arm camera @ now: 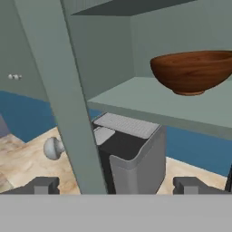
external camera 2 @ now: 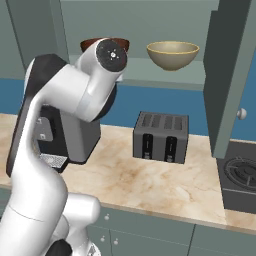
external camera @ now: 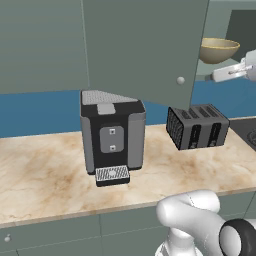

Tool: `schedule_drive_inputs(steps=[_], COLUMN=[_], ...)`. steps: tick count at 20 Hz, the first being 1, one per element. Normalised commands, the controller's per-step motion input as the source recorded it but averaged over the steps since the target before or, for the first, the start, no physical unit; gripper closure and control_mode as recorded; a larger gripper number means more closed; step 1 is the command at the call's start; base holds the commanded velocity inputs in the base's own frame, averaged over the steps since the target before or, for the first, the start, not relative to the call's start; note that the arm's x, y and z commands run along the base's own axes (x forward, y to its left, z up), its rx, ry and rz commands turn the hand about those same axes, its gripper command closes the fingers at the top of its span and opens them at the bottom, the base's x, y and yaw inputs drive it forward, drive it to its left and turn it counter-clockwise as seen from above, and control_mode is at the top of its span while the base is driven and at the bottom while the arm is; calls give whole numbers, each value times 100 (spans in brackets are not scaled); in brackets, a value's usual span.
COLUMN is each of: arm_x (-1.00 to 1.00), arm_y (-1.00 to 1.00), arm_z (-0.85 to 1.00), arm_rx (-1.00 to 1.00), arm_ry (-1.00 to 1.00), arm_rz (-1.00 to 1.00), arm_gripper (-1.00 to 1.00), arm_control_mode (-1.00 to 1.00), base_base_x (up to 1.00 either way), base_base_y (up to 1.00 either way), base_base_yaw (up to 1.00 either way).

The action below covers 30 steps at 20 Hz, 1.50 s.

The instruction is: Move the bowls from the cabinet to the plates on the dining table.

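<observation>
**Both bowls on cabinet shelf, tool wide open & empty**

Cabinet (external camera 2: 125, 20) doors open. Brown bowl (arm camera: 195, 71) sits upright on shelf (arm camera: 149, 102), to the left of the olive bowl (external camera 2: 172, 54) in right base view, the two well apart. Tool (arm camera: 118, 185) spread wide, nothing between fingers (arm camera: 45, 185), facing shelf w/ left door (arm camera: 68, 104) edge & knob (arm camera: 53, 148) just ahead. Below on desk (external camera 2: 150, 180): coffee machine (external camera: 112, 135), toaster (external camera 2: 161, 136) near it.

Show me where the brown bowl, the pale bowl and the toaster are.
brown bowl (arm camera: 192, 72), hand view, on its outer wall.
pale bowl (external camera 2: 172, 55), right base view, on its outer wall.
toaster (external camera 2: 161, 137), right base view, on its front face.
</observation>
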Motion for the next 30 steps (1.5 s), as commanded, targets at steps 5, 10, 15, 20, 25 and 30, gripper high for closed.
schedule_drive_inputs(steps=[5,10,15,20,25,30], arm_x=[27,25,18,11,9,7], arm_y=[-5,0,8,15,14,13], arm_z=[0,0,-3,-5,-4,0], arm_rx=[2,1,0,0,0,0], arm_ry=[0,0,0,0,-4,-4], arm_rz=[10,11,11,10,10,9], arm_gripper=[-100,-100,-100,-100,-100,-100], arm_control_mode=[-100,-100,-100,-100,-100,-100], base_base_x=[0,0,0,0,0,0], base_base_y=[0,0,0,0,0,0], base_base_yaw=[0,0,0,0,0,0])
